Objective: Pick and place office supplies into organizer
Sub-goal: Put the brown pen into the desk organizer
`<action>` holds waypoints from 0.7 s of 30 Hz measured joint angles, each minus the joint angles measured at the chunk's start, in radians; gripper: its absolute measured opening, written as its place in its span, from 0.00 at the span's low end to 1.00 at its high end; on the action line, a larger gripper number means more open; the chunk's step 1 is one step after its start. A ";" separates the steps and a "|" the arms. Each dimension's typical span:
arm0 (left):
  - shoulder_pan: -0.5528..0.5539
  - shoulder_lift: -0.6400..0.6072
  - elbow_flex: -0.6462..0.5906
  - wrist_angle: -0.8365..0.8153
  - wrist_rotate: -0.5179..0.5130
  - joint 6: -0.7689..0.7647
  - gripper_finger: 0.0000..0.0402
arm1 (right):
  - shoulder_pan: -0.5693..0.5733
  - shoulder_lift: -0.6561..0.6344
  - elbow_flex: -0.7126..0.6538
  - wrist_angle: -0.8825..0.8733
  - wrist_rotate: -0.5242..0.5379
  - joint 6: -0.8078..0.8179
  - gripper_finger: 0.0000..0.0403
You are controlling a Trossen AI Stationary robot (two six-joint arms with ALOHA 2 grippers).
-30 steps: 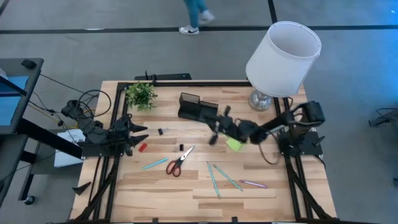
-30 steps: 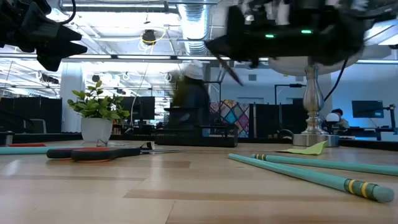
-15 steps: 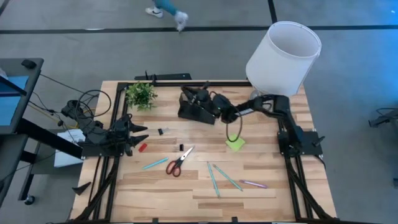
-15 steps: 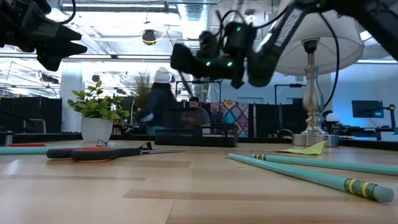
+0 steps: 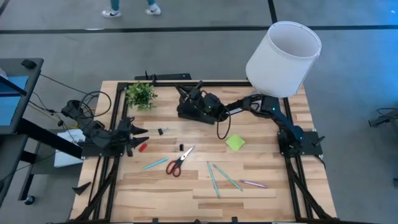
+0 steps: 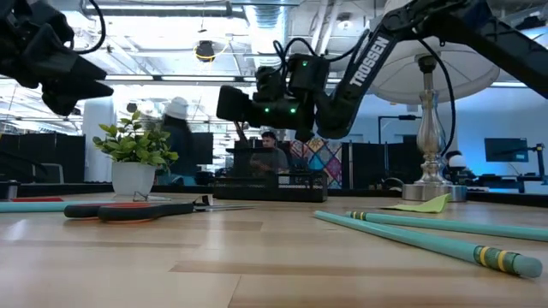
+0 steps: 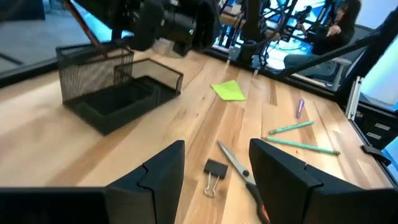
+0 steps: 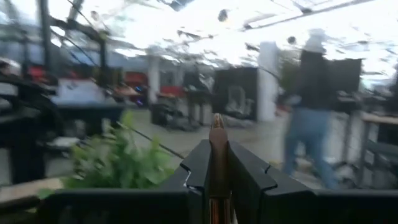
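Right claw (image 5: pixel 186 94) over organizer (image 5: pixel 198 109), clamped on brown pen (image 8: pixel 217 163); left claw (image 5: pixel 138 134) gaping, empty, at desk (image 5: pixel 186 180) edge.

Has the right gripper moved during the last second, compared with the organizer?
Yes. The right gripper travelled from beside the sticky-note pad to above the organizer, carrying a brown pen.

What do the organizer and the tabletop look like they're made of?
The organizer looks like black wire mesh, probably metal with a matte finish: light shows through the fine grid of its taller section. The table looks like light wood in butcher-block style: jointed planks with visible grain and a smooth, faintly glossy surface.
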 joint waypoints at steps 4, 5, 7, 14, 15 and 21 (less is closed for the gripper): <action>0.000 0.000 0.000 -0.009 0.000 -0.024 0.44 | -0.002 0.000 0.000 -0.067 0.041 -0.001 0.10; 0.000 0.000 0.000 -0.009 0.000 -0.024 0.44 | -0.003 0.000 0.000 -0.065 0.041 -0.006 0.10; 0.000 0.000 0.000 -0.009 0.000 -0.024 0.44 | -0.007 -0.001 0.000 -0.062 0.042 -0.017 0.09; 0.000 0.000 0.000 -0.008 -0.001 -0.025 0.44 | 0.001 -0.001 0.000 -0.141 0.042 -0.045 0.10; 0.000 0.000 0.000 -0.008 -0.001 -0.025 0.44 | 0.008 -0.001 0.000 -0.144 0.045 -0.051 0.11; 0.000 0.000 0.000 -0.008 -0.001 -0.025 0.44 | 0.040 -0.001 0.000 -0.147 0.088 -0.061 0.12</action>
